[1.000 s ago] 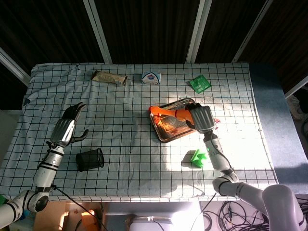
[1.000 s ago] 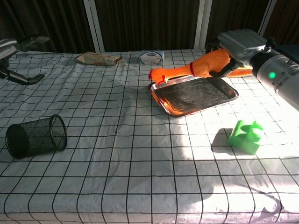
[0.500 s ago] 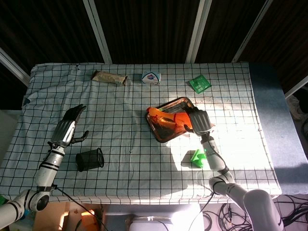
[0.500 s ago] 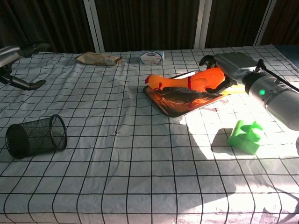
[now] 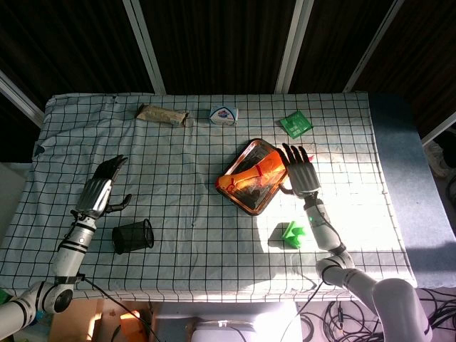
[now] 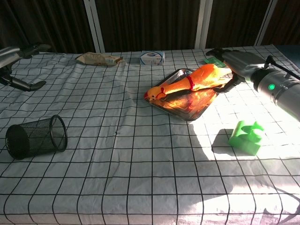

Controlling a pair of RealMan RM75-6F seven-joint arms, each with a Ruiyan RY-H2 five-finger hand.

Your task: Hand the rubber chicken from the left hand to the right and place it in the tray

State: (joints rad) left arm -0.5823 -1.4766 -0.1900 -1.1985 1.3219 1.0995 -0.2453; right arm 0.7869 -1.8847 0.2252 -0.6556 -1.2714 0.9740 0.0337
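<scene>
1. The placing step looks to me done or nearly so: the rubber chicken (image 6: 187, 84) lies in the tray (image 5: 246, 200), right of centre on the table (image 6: 140, 178), its head reaching the tray's left rim.
2. My right hand (image 5: 300, 171) sits just beside the tray's right edge, fingers spread and holding nothing; whether they touch the chicken's tail end I cannot tell.
3. My left hand (image 5: 99, 192) hangs well apart on the far left, fingers loose and empty, beyond the black mesh cup (image 6: 35, 136).
4. Next I would lift the right hand clear without nudging the tray.
5. The chicken is bright orange, long and slim, with a red comb and a red neck band, lying on its side.
</scene>
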